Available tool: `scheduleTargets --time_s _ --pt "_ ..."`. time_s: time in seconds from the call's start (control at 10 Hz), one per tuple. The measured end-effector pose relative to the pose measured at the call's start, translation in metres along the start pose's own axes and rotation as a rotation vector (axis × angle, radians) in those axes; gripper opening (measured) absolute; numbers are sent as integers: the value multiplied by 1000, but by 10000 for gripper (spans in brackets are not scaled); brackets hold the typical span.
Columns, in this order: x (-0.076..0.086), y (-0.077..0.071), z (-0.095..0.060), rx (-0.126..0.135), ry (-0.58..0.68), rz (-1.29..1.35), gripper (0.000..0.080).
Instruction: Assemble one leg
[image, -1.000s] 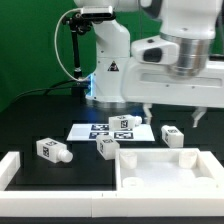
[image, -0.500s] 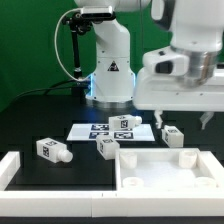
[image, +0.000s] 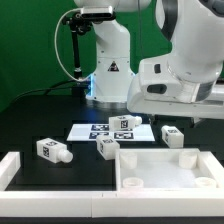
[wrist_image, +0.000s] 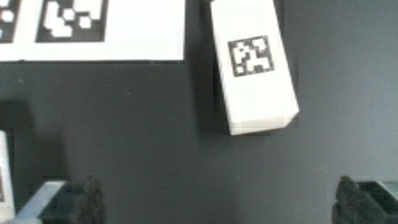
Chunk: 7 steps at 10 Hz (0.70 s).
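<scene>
Several white legs with tags lie on the dark table: one (image: 52, 150) at the exterior view's left, one (image: 108, 148) in the middle, one (image: 123, 123) on the marker board, one (image: 172, 136) at the right. The large white panel (image: 165, 172) lies in front. My arm's hand hangs over the right side above the right leg; its fingertips show dark just below it. In the wrist view a leg (wrist_image: 254, 65) lies on the table, beyond and apart from my gripper (wrist_image: 217, 205). The gripper is open and empty, its fingers (wrist_image: 71, 200) wide apart.
The marker board (image: 98, 131) lies behind the legs and shows in the wrist view (wrist_image: 89, 30) next to the leg. A white raised rim (image: 18, 165) stands at the exterior view's front left. The robot base (image: 108, 70) stands at the back.
My arm's hand has turned above the right-hand leg. The legs and the panel have not moved.
</scene>
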<state>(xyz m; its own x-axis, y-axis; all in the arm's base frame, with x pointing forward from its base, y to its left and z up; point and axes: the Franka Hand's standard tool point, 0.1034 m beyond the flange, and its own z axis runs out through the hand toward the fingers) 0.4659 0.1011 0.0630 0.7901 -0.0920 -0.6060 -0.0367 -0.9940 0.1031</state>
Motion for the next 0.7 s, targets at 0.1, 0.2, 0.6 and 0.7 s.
scheduleTargets --time_s 0.1,0.2,0.6,0.7 --pt "-3 -7 0 -24 -32 18 649" --pt "-1 -4 3 -26 -60 5 649" --pt "0 -11 21 92 -167 67 649" --pt "0 -14 22 60 -152 95 649"
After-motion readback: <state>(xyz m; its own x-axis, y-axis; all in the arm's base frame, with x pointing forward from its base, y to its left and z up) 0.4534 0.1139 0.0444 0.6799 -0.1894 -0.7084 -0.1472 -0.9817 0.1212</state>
